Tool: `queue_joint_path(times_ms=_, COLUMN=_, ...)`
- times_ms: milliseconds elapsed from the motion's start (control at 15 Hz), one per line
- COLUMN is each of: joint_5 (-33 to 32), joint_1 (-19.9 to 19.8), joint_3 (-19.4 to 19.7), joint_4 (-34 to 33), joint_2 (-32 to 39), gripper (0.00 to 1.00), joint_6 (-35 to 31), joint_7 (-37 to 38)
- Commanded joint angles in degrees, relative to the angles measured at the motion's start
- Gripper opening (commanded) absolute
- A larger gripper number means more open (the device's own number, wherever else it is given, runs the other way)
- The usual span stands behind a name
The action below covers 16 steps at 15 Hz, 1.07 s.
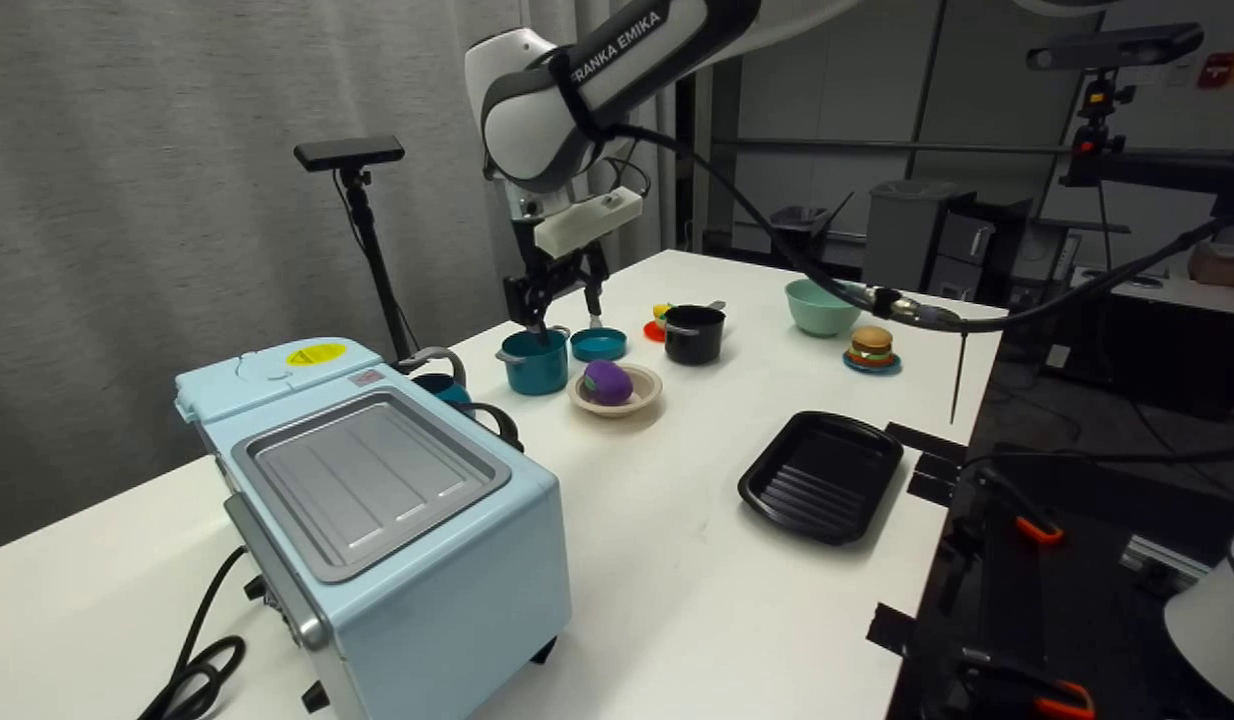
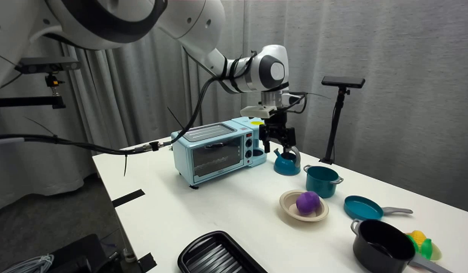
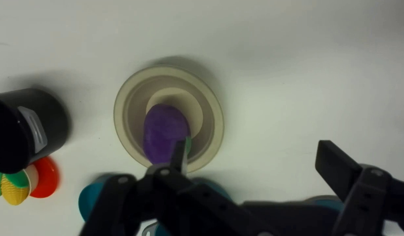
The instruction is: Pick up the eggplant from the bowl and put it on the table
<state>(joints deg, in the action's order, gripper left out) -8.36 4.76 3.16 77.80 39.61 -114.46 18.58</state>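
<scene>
The long white table (image 1: 667, 510), smooth on top, is marked at one edge with strips of black tape (image 2: 128, 198), and near that edge a black grill pan (image 1: 822, 480) is laid. Toward the opposite edge are set a light-blue toaster oven (image 2: 219, 151), a teal kettle (image 2: 286, 167), a teal pot (image 2: 319, 185) and a teal frying pan (image 2: 362, 208), with a cream-white bowl (image 2: 289, 203) placed just beside the teal pot. Farther from the toaster oven are found a black saucepan (image 2: 372, 256) with a red dish (image 3: 46, 180) near it, a mint-green bowl (image 1: 822, 310) and a small teal saucer (image 1: 870, 370).
</scene>
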Motion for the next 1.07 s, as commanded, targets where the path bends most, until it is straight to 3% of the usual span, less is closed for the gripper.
queue_joint_path(times_ms=0, joint_5=-0.4, joint_1=0.3, joint_3=2.0, joint_4=-0.8, joint_2=2.7, gripper=1.00, joint_6=-1.1, joint_7=2.3)
queue_joint_path(times_ms=1000, joint_5=-1.3, joint_1=-0.5, joint_3=8.6, joint_4=-17.0, joint_2=18.9, gripper=1.00, joint_6=2.8, joint_7=11.2)
